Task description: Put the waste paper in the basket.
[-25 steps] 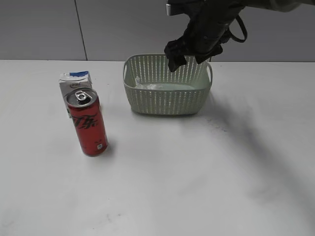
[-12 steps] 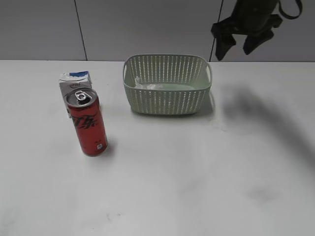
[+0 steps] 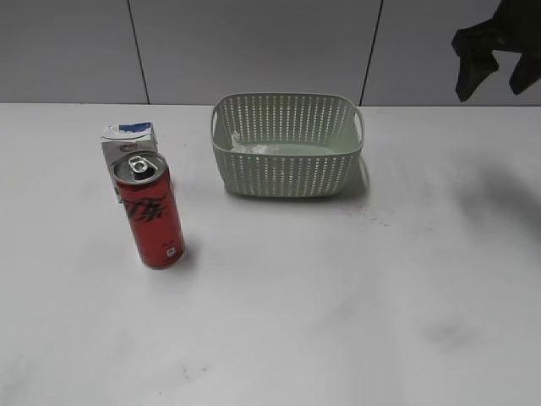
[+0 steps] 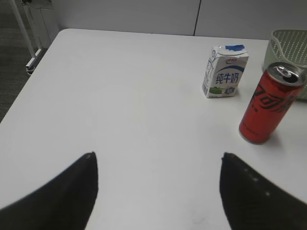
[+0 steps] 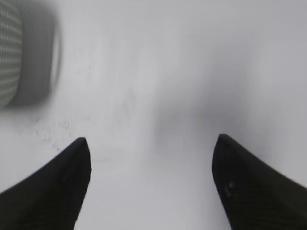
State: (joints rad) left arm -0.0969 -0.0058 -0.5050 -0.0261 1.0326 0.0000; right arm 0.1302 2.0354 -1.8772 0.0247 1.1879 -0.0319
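Note:
The pale green perforated basket stands at the back middle of the white table. White crumpled waste paper lies inside it at the left. My right gripper is open and empty, high in the air at the far right, well away from the basket. In the right wrist view its fingers hang over bare table, with the basket's edge at the far left. My left gripper is open and empty over bare table; it is out of the exterior view.
A red soda can stands upright left of the basket, with a white milk carton just behind it. Both show in the left wrist view: the can and the carton.
My right gripper has moved up and to the right, from above the basket to the far right edge of the view. The paper stays in the basket.

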